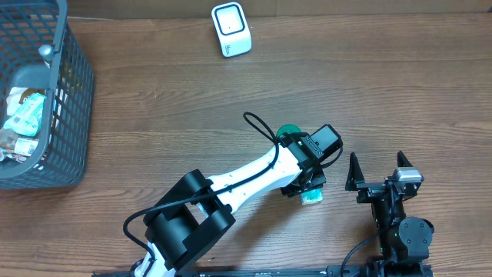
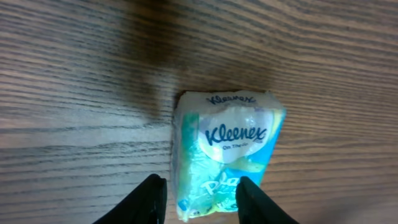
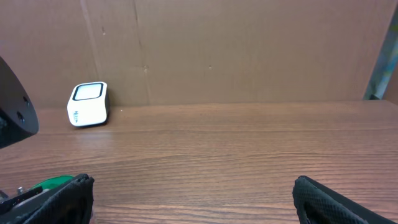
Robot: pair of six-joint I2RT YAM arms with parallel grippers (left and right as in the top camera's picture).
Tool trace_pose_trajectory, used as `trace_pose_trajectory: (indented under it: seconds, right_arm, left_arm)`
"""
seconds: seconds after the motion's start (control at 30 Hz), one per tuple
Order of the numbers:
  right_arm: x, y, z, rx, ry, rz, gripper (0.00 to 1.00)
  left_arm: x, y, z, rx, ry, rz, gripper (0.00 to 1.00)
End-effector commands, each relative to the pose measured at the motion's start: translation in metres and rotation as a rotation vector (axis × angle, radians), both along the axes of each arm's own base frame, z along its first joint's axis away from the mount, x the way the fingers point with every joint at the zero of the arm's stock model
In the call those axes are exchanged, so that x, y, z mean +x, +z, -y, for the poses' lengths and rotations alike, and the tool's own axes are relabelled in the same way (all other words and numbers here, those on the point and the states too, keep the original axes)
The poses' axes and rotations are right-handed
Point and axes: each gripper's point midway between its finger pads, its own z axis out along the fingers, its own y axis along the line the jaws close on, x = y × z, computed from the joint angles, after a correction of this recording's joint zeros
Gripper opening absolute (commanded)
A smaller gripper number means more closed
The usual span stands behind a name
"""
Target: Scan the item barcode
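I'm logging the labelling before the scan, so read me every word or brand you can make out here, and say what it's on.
"Kleenex": large logo on the front of the tissue pack.
"Kleenex": small print along the pack's top edge.
"On The Go": tiny line under the logo, barely legible.
"Pla...": lower on the pack, the rest unreadable.
Scanner: side marking too small to read.
Wrappers in the basket: print blurred.

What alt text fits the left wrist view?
A small white-and-teal plastic-wrapped Kleenex tissue pack lies flat on the brown wood-grain table. The left hand straddles the pack's near end, its black fingers on either side and not clamped on the wrapper.
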Motion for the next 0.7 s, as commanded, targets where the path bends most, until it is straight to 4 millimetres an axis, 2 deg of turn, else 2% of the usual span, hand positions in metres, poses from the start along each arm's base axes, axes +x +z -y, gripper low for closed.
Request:
trace_pose_trajectory:
  seconds: [0.0,0.2,0.43,0.67]
  right_arm:
    - [0.000,-0.002,-0.002,-0.004,0.013,0.002,1.00]
    - [0.000,-0.002,-0.002,-0.004,0.013,0.003,1.00]
    - [0.000,-0.002,-0.002,-0.004,0.013,0.003,1.00]
    - [0.000,-0.002,-0.002,-0.004,0.013,0.003,1.00]
  left_arm:
    - [0.001,-0.014,-0.009,0.035,0.002,-0.030,0.40]
    - [-0.002,-0.015,-0.016,0.067,-0.012,-0.033,0.43]
    - [-0.002,-0.016,-0.011,0.055,-0.019,-0.014,0.36]
    - [0.007,-0.010,-0.001,0.022,-0.083,0.038,0.46]
